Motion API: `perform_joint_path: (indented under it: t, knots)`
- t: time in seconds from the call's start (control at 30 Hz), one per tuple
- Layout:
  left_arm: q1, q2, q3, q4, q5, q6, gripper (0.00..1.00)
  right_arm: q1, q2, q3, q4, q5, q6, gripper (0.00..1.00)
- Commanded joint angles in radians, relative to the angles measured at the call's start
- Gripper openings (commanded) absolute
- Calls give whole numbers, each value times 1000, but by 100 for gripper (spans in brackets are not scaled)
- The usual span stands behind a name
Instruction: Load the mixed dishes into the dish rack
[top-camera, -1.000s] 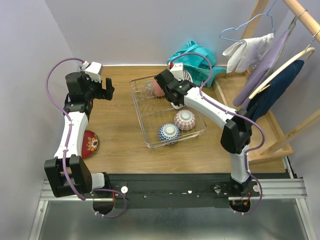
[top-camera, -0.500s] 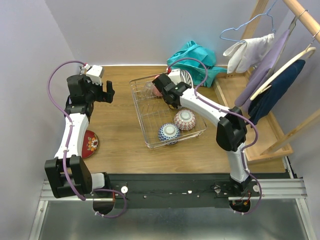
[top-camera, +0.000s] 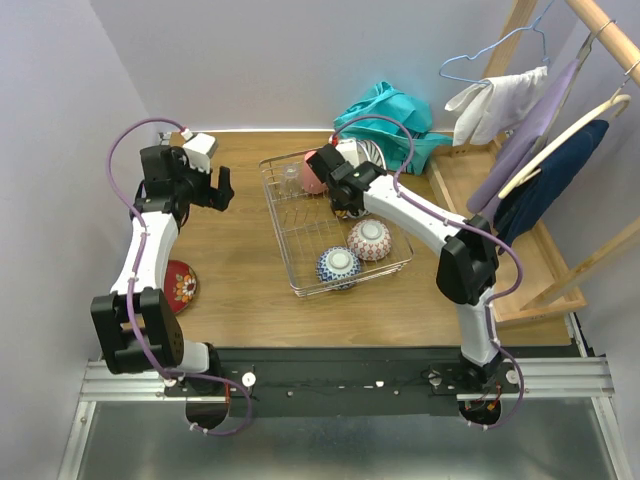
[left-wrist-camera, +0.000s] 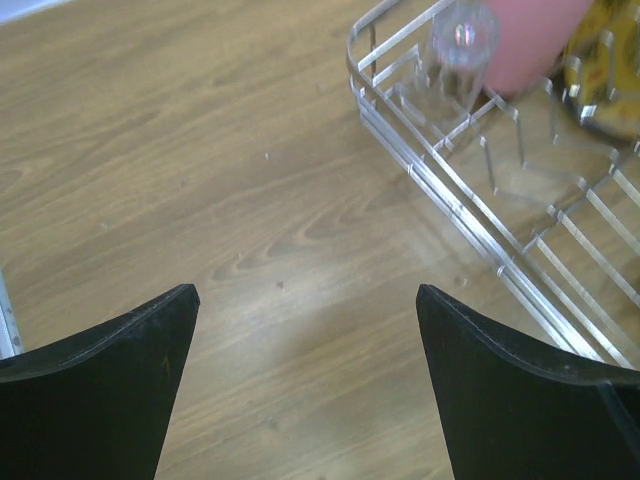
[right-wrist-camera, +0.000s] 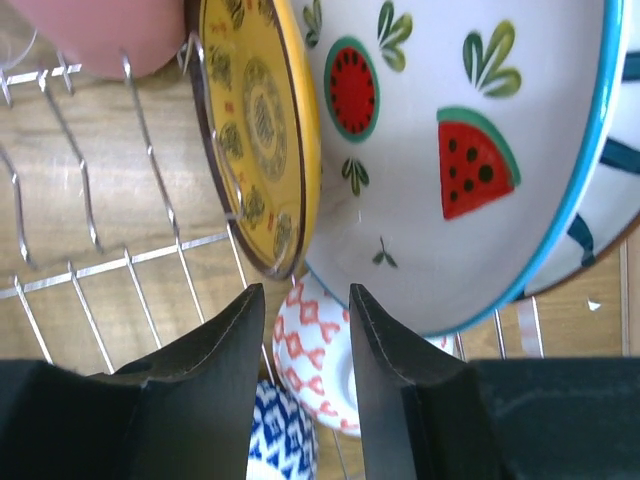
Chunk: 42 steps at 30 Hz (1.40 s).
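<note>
The right gripper (right-wrist-camera: 303, 292) is seen with jaws slightly parted and nothing pinched, just below the yellow saucer (right-wrist-camera: 260, 110) and watermelon plate (right-wrist-camera: 450, 150). Both are stood on edge at the upper end of the dish rack (top-camera: 280, 232). A pink cup (right-wrist-camera: 100, 35), clear glass (left-wrist-camera: 462, 40), red-patterned bowl (top-camera: 369, 239) and blue-patterned bowl (top-camera: 338, 265) are racked too. The left gripper (left-wrist-camera: 305, 290) is spread wide over the table (left-wrist-camera: 150, 150). One red saucer (top-camera: 181, 285) is found lying flat at lower left, beside the left arm and far nearer to it.
</note>
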Motion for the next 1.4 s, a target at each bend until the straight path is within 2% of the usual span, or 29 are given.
perform_joint_path:
  t: [0.0,0.07,0.1,0.27,0.33,0.4,0.43,0.47,0.53,0.6,0.8,0.87,0.97,1.03,1.07,1.37]
  knots:
    - [16,96,108,-316,47,279,98,5,-92,16,-66,-63,-45,47]
    - [35,127,145,-415,43,423,98,5,-131,-3,-69,-66,-47,47]
    - [45,153,179,-514,38,473,98,5,-143,-10,-71,-69,-50,48]
    - [176,197,267,-736,3,741,98,5,-241,-57,-49,-89,-65,48]
    - [208,240,336,-875,-26,882,98,5,-267,-95,3,-111,-114,51]
    - [252,303,423,-1046,-43,1000,97,7,-309,-141,93,-254,-198,57]
    - [266,326,451,-1105,-48,1036,96,5,-318,-145,110,-335,-294,58]
    - [281,347,477,-1156,-63,1064,95,5,-322,-145,120,-475,-332,58]
    - [294,387,506,-1239,-86,1102,91,5,-348,-151,129,-568,-379,61]
    - [300,388,477,-1224,-130,1102,90,5,-376,-157,130,-670,-401,63]
    - [300,387,371,-1098,-223,1174,86,5,-401,-178,112,-745,-442,67]
    - [300,417,376,-1090,-211,1235,83,5,-404,-175,101,-820,-462,61]
    - [299,464,417,-1115,-201,1298,80,5,-422,-200,106,-871,-501,61]
    - [299,498,448,-1132,-221,1329,79,5,-425,-232,115,-866,-490,80]
    - [300,506,457,-1135,-229,1338,79,4,-430,-238,117,-863,-489,84]
    - [289,564,399,-1089,-232,1398,73,-10,-401,-203,136,-845,-492,86]
